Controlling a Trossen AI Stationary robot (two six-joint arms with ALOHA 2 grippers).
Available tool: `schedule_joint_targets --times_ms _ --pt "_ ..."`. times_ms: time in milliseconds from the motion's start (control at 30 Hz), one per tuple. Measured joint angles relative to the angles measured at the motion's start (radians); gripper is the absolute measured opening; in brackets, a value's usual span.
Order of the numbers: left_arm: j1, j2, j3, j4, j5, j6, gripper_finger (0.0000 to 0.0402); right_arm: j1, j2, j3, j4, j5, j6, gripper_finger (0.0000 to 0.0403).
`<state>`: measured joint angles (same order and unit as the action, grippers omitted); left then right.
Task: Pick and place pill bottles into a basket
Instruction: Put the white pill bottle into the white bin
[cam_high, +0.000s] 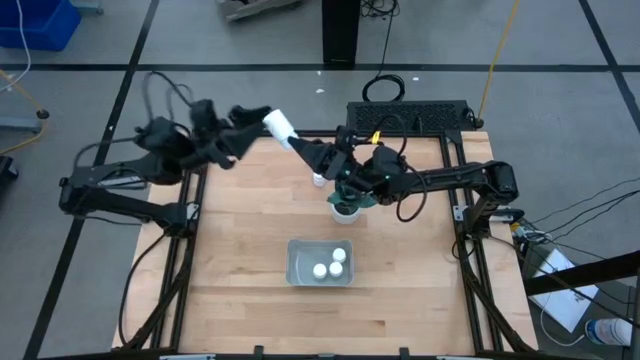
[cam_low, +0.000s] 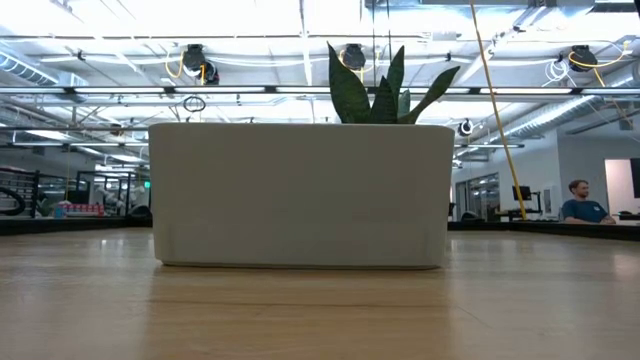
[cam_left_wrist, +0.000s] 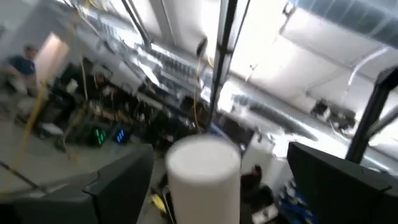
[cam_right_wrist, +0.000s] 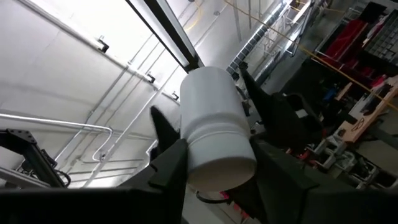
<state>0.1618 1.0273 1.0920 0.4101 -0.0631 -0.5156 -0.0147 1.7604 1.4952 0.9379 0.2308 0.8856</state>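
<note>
A white pill bottle (cam_high: 279, 128) is high above the table's far left. My right gripper (cam_high: 303, 148) is shut on it. My left gripper (cam_high: 258, 115) is open. In the left wrist view its fingers (cam_left_wrist: 124, 180) stand on either side of the bottle's free end (cam_left_wrist: 202, 168), with a gap on each side. The grey-blue basket (cam_high: 300, 250) lies on the table's middle with three bottles (cam_high: 330, 265) in it. Another small white bottle (cam_high: 319, 180) stands on the table by the plant. My right gripper pinches the bottle's lower end, below its ridge (cam_right_wrist: 217, 152), between its two fingers (cam_right_wrist: 168, 171). The fingers slant upward from the table's right side. The bottle is lifted clear and tilted, with its free end (cam_right_wrist: 205, 81) pointing up between my left gripper's fingers.
A potted plant (cam_high: 347, 203) in a white pot stands under my right arm, behind the basket. In the low view the basket's wall (cam_low: 300, 195) fills the middle, with the plant's leaves (cam_low: 385, 90) above it. A person (cam_low: 578, 200) sits in the room beyond.
</note>
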Motion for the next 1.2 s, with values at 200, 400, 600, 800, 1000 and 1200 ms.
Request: schedule_joint_targets --times_ms 200,400,600,800,1000,1200 --pt "0.033 -0.125 0.0 -0.145 -0.043 0.037 0.039 0.002 -0.041 0.0 -0.06 -0.042 -0.028 0.0148" --pt "0.048 -0.246 0.0 -0.335 -0.121 0.09 0.039 0.034 -0.155 0.0 -0.372 -0.054 -0.122 0.0148" --pt "0.047 -0.327 0.0 -0.526 -0.243 0.104 0.039 0.055 -0.272 0.003 -0.676 -0.077 -0.117 0.0148" --pt "0.047 -0.363 0.0 -0.656 -0.296 0.103 0.039 0.087 -0.273 0.167 -1.025 -0.105 -0.174 0.0148" --pt "0.047 -0.366 0.0 -0.683 -0.296 0.095 0.039 0.087 -0.2 0.398 -1.469 -0.173 -0.183 0.0148" --pt "0.047 -0.366 0.0 -0.73 -0.296 0.091 0.039 0.087 -0.068 0.577 -1.679 -0.348 -0.148 0.0148"
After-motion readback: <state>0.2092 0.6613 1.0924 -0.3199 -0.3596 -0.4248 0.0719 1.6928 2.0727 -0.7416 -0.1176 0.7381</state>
